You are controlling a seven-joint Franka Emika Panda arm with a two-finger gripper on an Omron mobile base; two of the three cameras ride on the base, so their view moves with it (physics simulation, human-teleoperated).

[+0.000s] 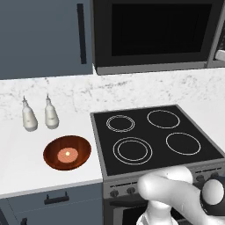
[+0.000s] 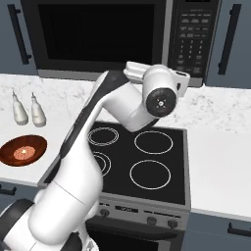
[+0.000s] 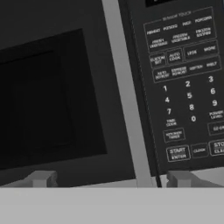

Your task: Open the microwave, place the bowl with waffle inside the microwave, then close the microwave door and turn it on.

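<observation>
The microwave [image 1: 154, 35] [image 2: 98, 34] hangs above the stove with its door [image 3: 52, 96] closed. My gripper [image 3: 111, 179] is raised close in front of it and stands open, with nothing between its fingers. One fingertip [image 3: 41, 178] sits below the dark window and the other below the button panel [image 3: 183, 87], so the jaws straddle the door's grey right edge [image 3: 124, 87]. The reddish-brown bowl [image 1: 55, 154] [image 2: 34, 147] rests on the counter left of the stove, with the small waffle [image 1: 67, 153] [image 2: 22, 153] lying in its middle.
Two white bottles [image 1: 29, 115] [image 2: 19, 110] stand behind the bowl by the marble backsplash. The black four-ring stovetop [image 1: 154, 136] [image 2: 142, 157] lies below the microwave. A blue-grey cabinet door [image 1: 44, 35] is left of the microwave. White counter [image 2: 220, 162] extends right of the stove.
</observation>
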